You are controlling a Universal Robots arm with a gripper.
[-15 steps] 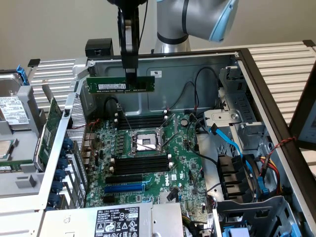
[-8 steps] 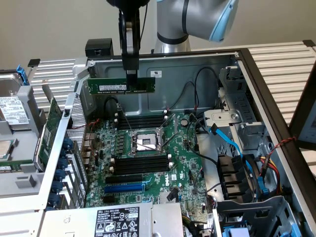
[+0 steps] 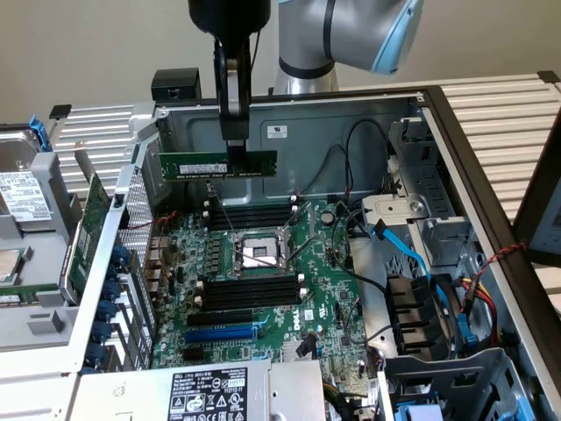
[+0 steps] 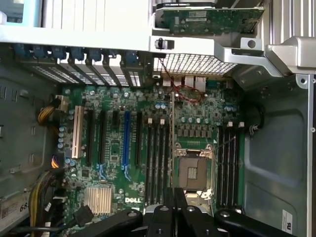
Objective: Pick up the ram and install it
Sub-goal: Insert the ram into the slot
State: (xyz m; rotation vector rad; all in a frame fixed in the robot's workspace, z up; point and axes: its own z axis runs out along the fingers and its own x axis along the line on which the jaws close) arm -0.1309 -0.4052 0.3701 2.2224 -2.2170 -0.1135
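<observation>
I am grasping the ram [image 3: 188, 166] in my tool [image 3: 235, 147], which is clenched on its upper edge near the middle. The stick is hanging level in the air, clear of the motherboard [image 3: 272, 307] inside the open computer case [image 3: 368, 114]. In the exterior view it is sitting above the black memory slots [image 3: 250, 215] beside the processor socket [image 3: 257, 254]. In the wrist view it is showing edge-on as a thin line.

There was one ram [image 3: 193, 166], one motherboard [image 3: 320, 294], one processor socket [image 3: 260, 254] (two banks of black slots [image 3: 250, 217] flanked it) and one blue slot [image 3: 221, 334].
</observation>
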